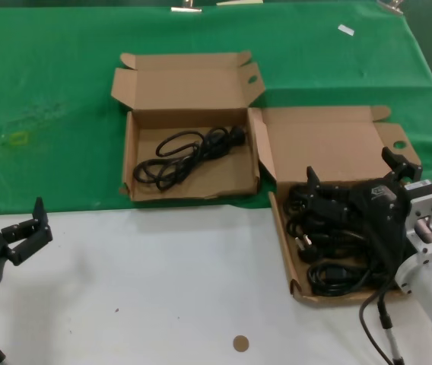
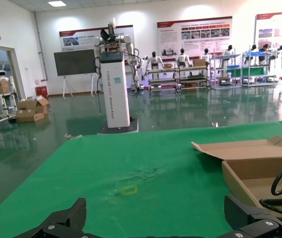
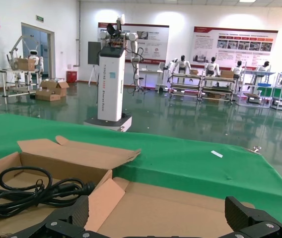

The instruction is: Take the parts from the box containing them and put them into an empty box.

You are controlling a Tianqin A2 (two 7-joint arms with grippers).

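Two open cardboard boxes sit side by side on the desk [image 1: 163, 274], straddling the edge where its green cloth [image 1: 49, 91] meets the white near surface. The narrower box [image 1: 189, 125] lies to the left and farther back, its short lid folded back behind it, and one coiled black power cord [image 1: 189, 154] rests on its floor, plug toward the right wall. The wider box [image 1: 330, 144] sits to the right and nearer, its tall lid folded back, and a heap of black cords [image 1: 330, 262] fills it. The right end effector [image 1: 351, 181] hovers over that heap, its two black fingers spread wide apart with nothing between them; from the right wrist view the fingertips frame the wider box's lid, with the cord in the narrower box off to the left. The left end effector [image 1: 30, 228] hangs at the near left over the white surface, well apart from both boxes, fingers also spread and holding nothing. A small brown disc [image 1: 240, 344] lies on the white surface near the front edge.
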